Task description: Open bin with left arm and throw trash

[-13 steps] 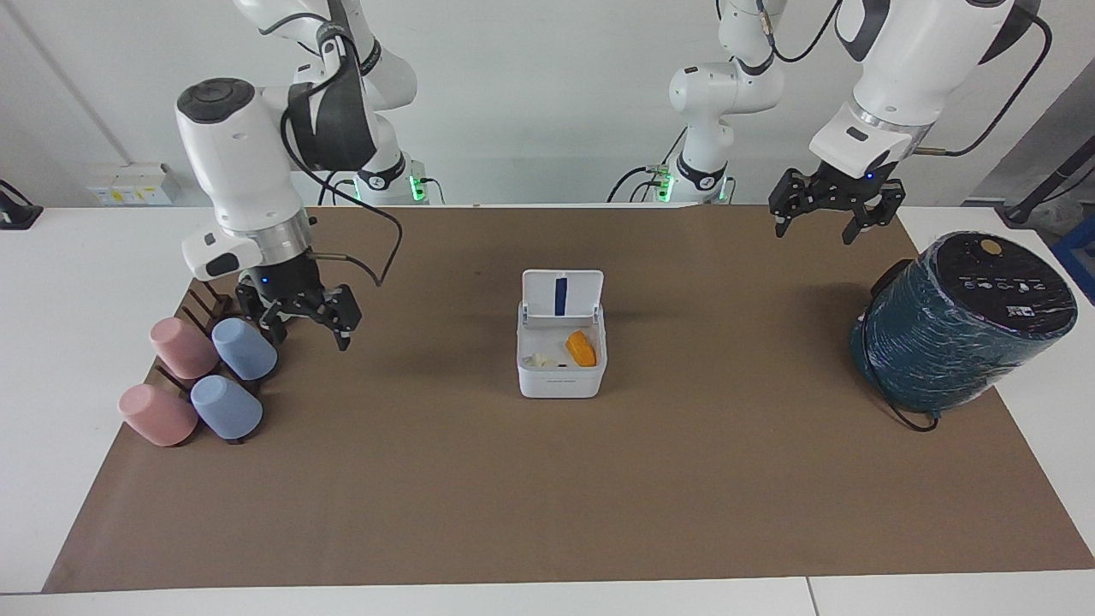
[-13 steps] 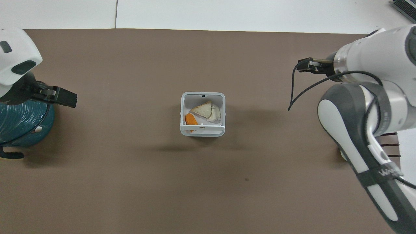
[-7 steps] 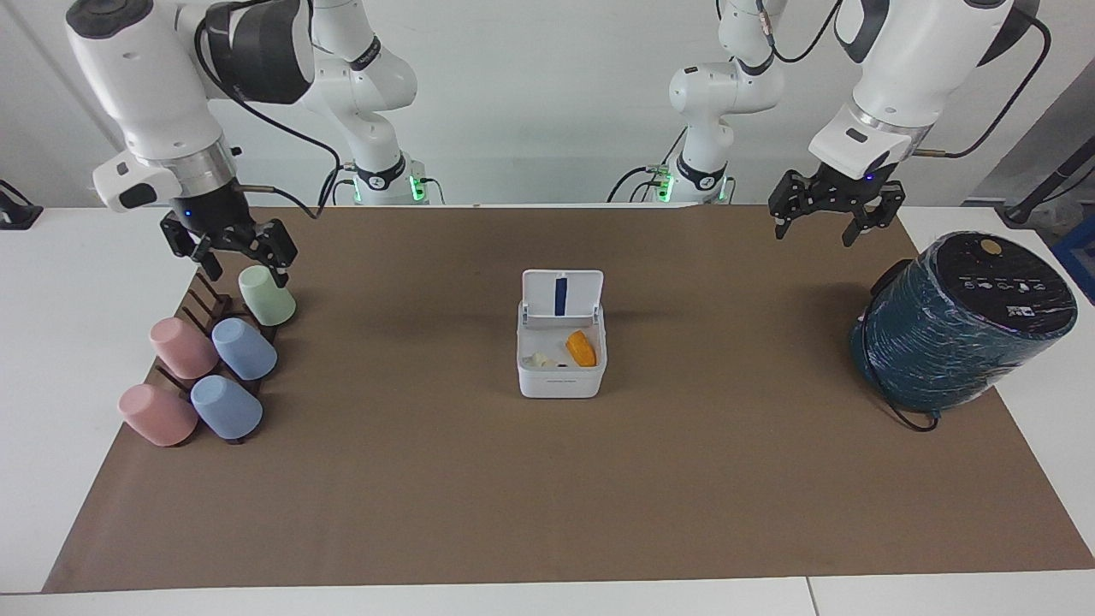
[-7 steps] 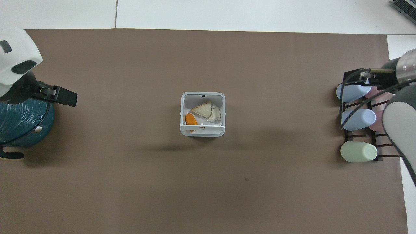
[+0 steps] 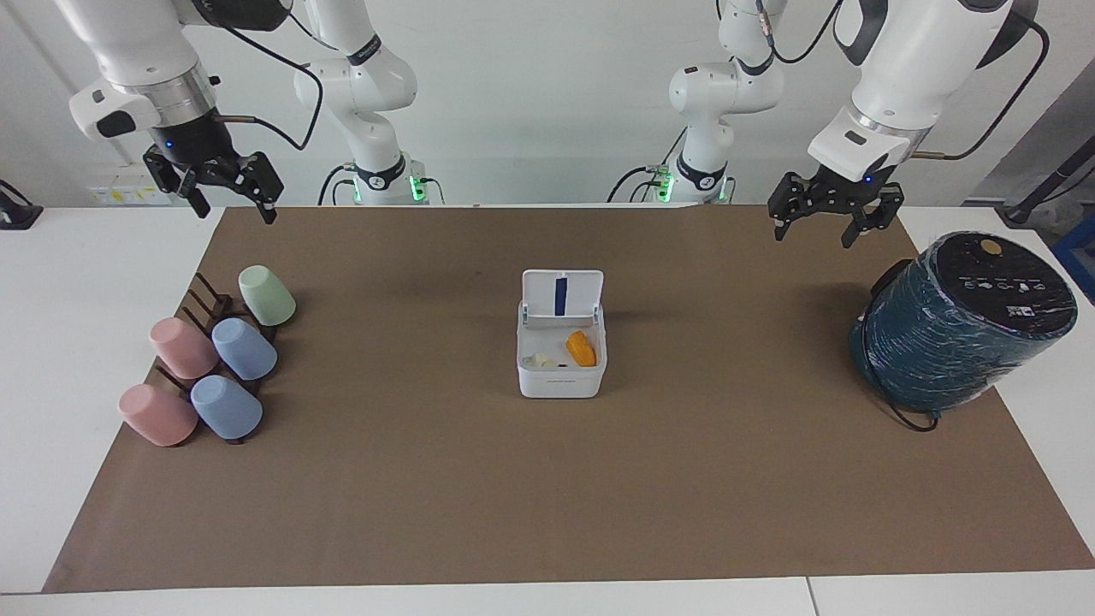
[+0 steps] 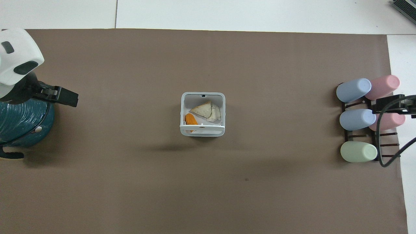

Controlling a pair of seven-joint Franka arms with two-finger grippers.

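Observation:
The bin (image 5: 560, 381) is a small white box in the middle of the brown mat, its lid (image 5: 562, 293) standing upright on the side nearer the robots. Inside the bin (image 6: 202, 95) lies the trash: an orange corn piece (image 6: 190, 119), a pale bread wedge (image 6: 202, 109) and a white paper wad (image 6: 216, 114). In the facing view the corn piece (image 5: 582, 348) shows clearly. My left gripper (image 5: 813, 233) hangs open and empty above the mat beside the teal cylinder. My right gripper (image 5: 237, 210) is open, empty and raised over the mat's side edge by the cup rack.
A dark-teal wrapped cylinder (image 5: 958, 329) lies at the left arm's end of the mat, with a black cable under it. A dark rack with several pastel cups (image 5: 244, 349) sits at the right arm's end. Bare brown mat (image 5: 547, 496) surrounds the bin.
The right arm has lifted and drawn back from high over the mat beside the cups to the mat's side edge by the rack, uncovering the green cup. The left arm, bin and trash are unchanged.

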